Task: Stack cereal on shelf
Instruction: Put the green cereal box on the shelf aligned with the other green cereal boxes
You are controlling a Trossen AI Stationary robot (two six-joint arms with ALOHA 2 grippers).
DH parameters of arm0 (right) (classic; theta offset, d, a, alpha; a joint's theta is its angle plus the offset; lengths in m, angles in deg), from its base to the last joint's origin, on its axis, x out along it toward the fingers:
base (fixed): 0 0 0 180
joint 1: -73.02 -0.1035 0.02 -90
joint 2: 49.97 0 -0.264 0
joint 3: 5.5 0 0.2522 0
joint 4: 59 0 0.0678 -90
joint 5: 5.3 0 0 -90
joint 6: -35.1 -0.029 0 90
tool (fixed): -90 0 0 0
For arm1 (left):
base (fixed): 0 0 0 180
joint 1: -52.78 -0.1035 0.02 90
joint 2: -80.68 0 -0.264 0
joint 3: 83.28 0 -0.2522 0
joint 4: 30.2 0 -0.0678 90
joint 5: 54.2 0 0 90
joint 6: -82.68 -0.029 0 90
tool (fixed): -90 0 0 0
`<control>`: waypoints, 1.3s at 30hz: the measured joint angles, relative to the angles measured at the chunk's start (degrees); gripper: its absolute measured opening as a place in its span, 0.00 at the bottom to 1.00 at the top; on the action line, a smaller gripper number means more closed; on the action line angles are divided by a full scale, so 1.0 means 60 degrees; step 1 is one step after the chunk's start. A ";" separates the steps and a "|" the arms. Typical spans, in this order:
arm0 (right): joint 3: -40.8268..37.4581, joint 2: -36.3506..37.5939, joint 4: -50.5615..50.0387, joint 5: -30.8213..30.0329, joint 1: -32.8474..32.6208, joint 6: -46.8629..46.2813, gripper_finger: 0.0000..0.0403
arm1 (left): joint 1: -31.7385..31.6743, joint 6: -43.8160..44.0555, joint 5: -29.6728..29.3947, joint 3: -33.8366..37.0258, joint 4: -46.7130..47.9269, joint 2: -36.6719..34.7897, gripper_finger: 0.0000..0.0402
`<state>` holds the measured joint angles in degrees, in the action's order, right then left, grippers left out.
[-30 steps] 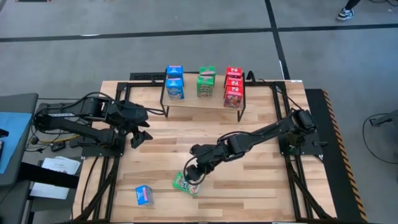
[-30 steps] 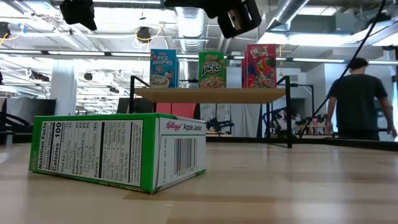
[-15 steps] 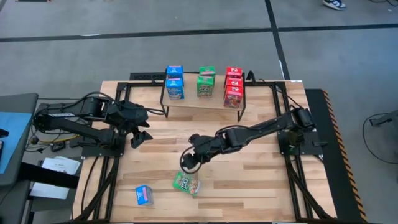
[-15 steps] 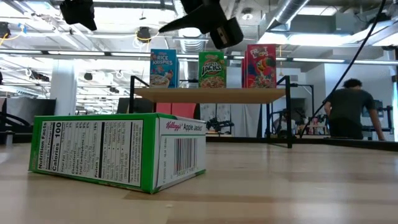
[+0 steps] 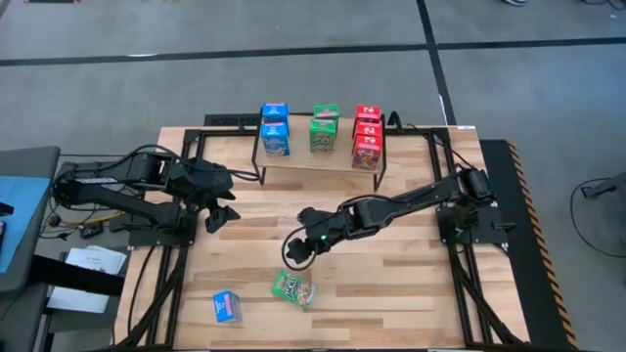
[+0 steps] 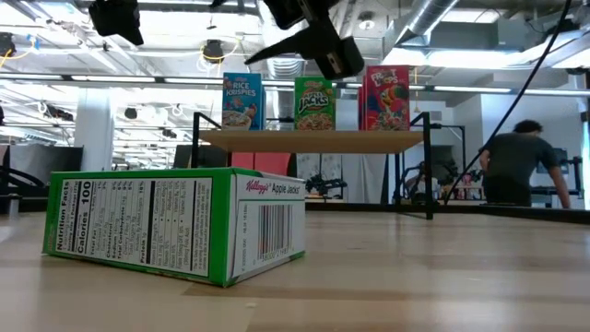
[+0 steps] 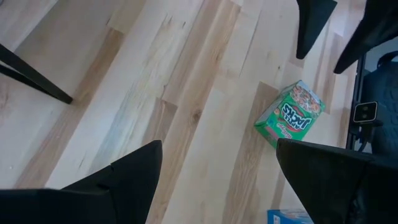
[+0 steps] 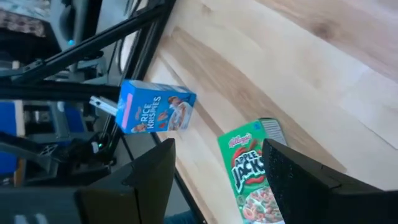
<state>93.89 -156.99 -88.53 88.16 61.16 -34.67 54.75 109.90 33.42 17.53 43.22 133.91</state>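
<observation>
Low view hides the blue box (image 5: 227, 307) seen from above; shelf (image 5: 318, 159) holds 7 boxes; left claw (image 5: 221, 215) wide, right claw (image 5: 297, 252) wide, empty.

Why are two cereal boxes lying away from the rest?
The green Apple Jacks box lies flat and askew on the table's front; the blue Rice Krispies box lies near its front left edge. The others stand stacked on the shelf.

"apple jacks" on green box (image 6: 175, 224), "rice krispies" on blue box (image 8: 155, 112)
</observation>
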 joint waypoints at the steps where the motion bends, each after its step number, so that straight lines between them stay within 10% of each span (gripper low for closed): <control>1: 0.0000 0.0000 0.0078 0.0099 -0.0009 0.0135 0.66 | 0.0000 0.0000 0.0000 0.0000 0.0001 0.0000 0.76; 7: 0.0000 0.0000 -0.0188 0.0225 -0.0286 0.1287 0.69 | 0.0000 0.0001 0.0002 0.0000 0.0003 0.0000 0.76; 15: 0.0004 -0.0151 -0.0783 0.0140 -0.0659 0.1522 0.97 | 0.0000 0.0000 0.0001 0.0000 0.0002 0.0000 0.76; 39: 0.0026 -0.1496 -0.0692 -0.0521 -0.1381 0.2957 0.99 | 0.0001 0.0001 -0.0002 0.0004 -0.0004 0.0004 0.76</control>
<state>94.04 -165.97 -92.69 85.03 52.87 -16.93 54.76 109.90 33.41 17.55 43.19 133.93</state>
